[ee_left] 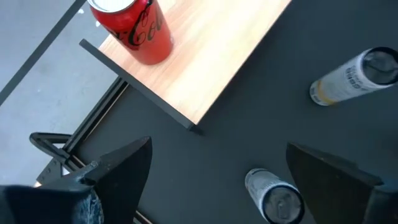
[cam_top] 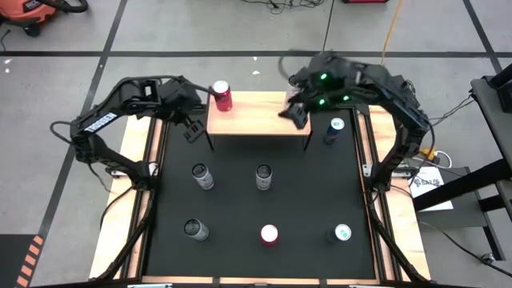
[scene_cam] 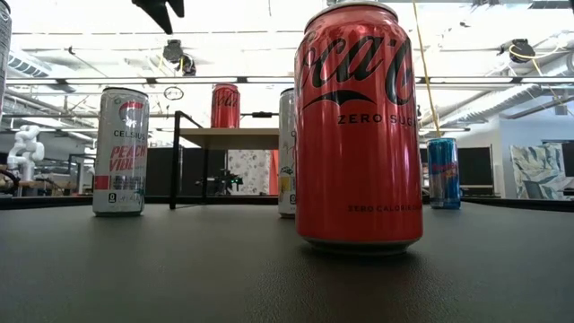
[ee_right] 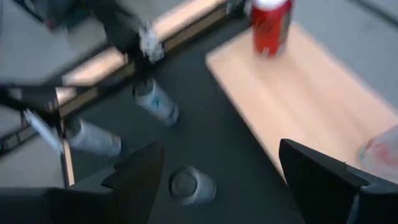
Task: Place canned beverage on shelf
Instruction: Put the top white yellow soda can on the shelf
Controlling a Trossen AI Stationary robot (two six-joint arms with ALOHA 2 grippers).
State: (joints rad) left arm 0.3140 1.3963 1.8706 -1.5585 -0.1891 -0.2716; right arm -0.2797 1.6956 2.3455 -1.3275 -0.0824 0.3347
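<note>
At the twelve o'clock end of the black mat [cam_top: 256, 200] stands the shelf [cam_top: 258, 118], a red Coca-Cola can [cam_top: 222, 95] upright near its ten o'clock corner, leaving room for more; the left gripper [cam_top: 192, 128] hangs just beside the shelf's nine o'clock edge, jaws wide and empty; the right gripper [cam_top: 294, 112], likewise spread and empty, hovers over the three o'clock end, probably bound for the silver can in the mat's middle.

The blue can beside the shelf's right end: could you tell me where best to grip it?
Probably around the blue can's mid-body, coming from above, fingers straddling its round sides: it stands upright, apart from the shelf, with the open right gripper nearby.
</note>
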